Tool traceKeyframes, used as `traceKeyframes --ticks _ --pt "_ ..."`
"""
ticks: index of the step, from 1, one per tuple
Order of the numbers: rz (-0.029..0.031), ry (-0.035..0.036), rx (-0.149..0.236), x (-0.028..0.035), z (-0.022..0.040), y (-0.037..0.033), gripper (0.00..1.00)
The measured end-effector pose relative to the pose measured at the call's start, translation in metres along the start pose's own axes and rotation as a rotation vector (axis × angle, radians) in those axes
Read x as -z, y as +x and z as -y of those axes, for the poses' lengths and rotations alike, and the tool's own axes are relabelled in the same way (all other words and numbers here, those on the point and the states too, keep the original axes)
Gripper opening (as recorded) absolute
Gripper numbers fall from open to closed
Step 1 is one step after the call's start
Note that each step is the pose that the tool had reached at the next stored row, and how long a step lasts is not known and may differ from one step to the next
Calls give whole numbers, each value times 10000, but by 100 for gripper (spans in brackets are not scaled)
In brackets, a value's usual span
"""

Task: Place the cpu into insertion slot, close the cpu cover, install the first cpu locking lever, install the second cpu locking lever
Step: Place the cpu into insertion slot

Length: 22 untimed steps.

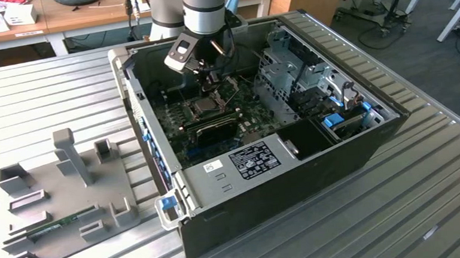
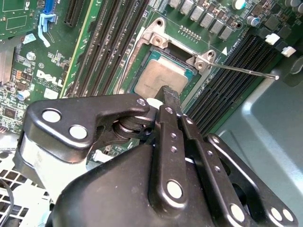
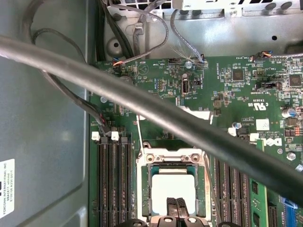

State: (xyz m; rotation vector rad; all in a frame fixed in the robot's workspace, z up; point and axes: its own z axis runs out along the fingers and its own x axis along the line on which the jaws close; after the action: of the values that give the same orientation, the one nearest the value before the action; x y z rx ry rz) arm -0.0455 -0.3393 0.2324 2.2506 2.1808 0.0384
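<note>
The cpu [image 2: 161, 78], a dull silvery square, lies flat in the black insertion slot [image 3: 150, 189] near the middle of the green board [image 2: 23, 28], with the thin bright-metal cpu cover [image 2: 154, 40] swung open to one side. The arm reaches steeply down into the open case [image 1: 374, 138]. Its black gripper [image 2: 170, 96] is pinched narrow, fingertips together at the chip's edge.

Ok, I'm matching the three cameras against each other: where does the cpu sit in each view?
Exterior view: the cpu lies mid-board inside the open case, just under the gripper.
Second wrist view: the cpu lies just beyond the shut gripper.
First wrist view: the cpu has the gripper at its edge.
Shared landmark: the long black memory slots beside it.
</note>
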Motion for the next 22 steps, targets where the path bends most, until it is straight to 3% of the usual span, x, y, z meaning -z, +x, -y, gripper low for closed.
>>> traceKeyframes --ticks 22 --pt "5 166 -2 0 0 0 11"
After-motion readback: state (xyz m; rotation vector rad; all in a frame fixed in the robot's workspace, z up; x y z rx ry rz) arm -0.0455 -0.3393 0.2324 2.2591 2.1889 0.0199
